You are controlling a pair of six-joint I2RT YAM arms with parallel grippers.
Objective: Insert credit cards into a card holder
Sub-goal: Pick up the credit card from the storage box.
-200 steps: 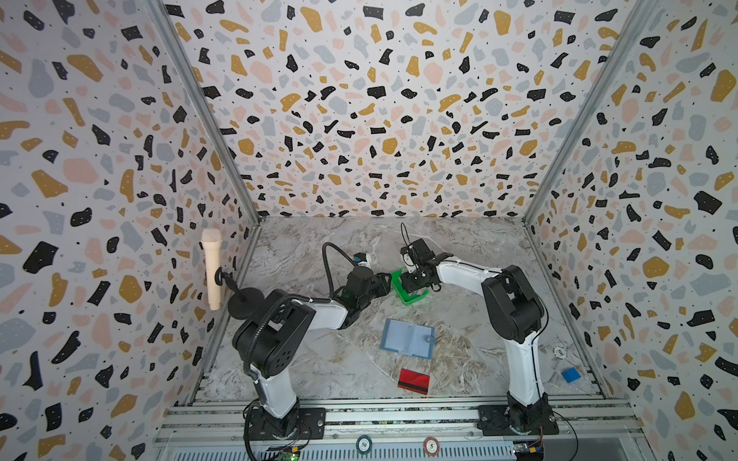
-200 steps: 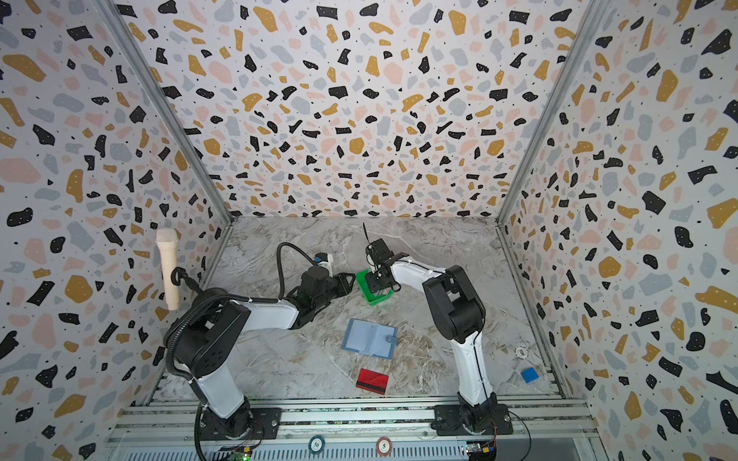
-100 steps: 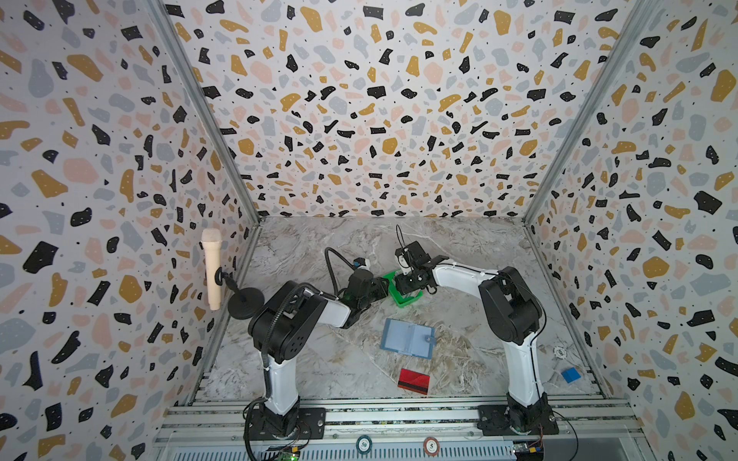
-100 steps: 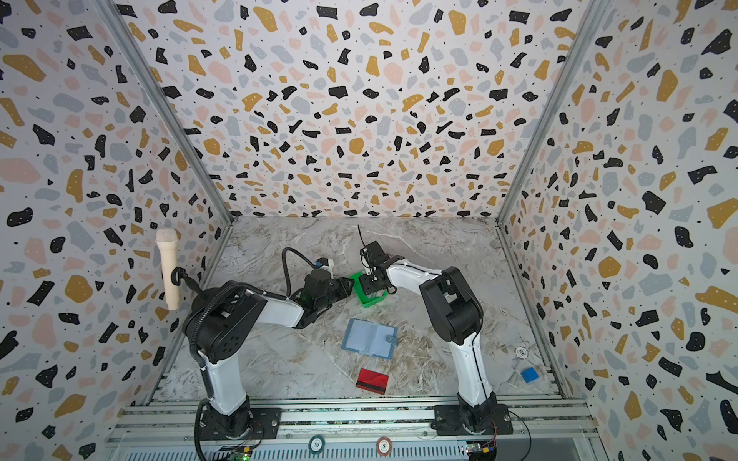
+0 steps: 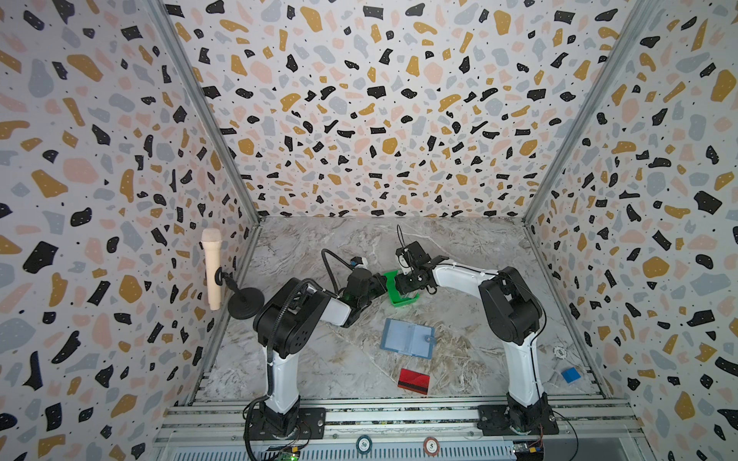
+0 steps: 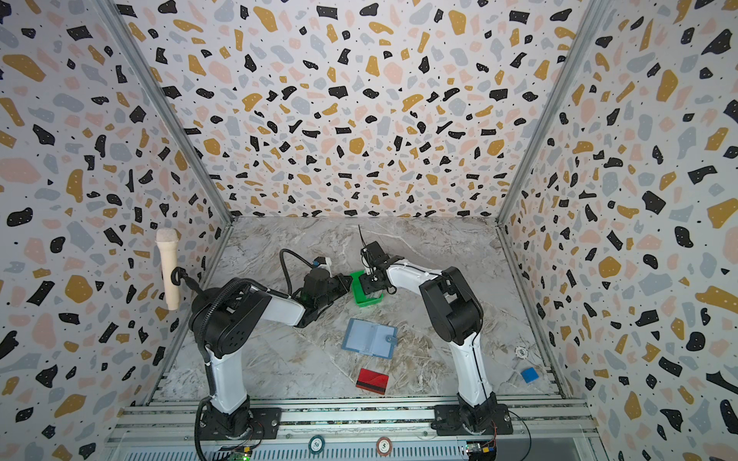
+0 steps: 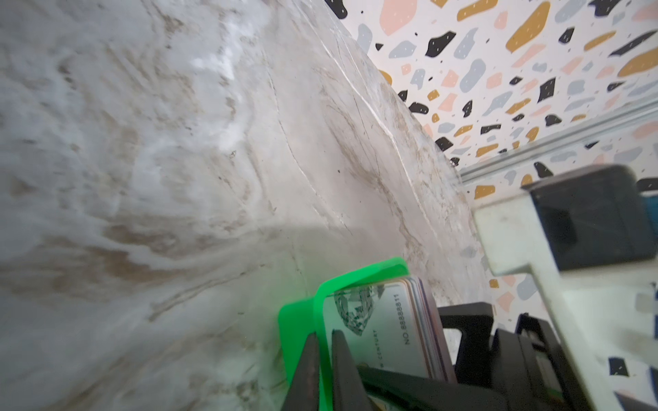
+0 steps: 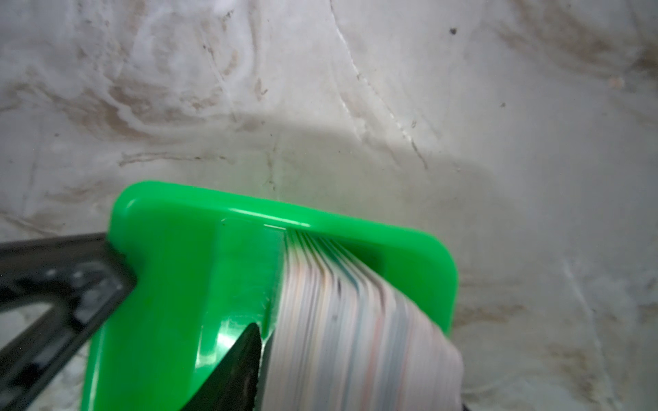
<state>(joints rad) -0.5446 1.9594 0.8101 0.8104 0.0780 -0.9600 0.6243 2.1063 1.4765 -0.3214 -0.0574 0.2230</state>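
My left jaws clamp the green tray [image 7: 299,320] wall, right jaws at its credit cards [image 7: 388,331], grip unclear; card holder [image 5: 407,337] open at tray's 6 o'clock; risk: tight stack drags extras out.

A green tray [image 5: 402,300] is seen mid-table, a cream microphone [image 5: 211,268] at the left wall, a blue block [image 5: 570,374] and perhaps a white chip [image 5: 560,353] near the right.
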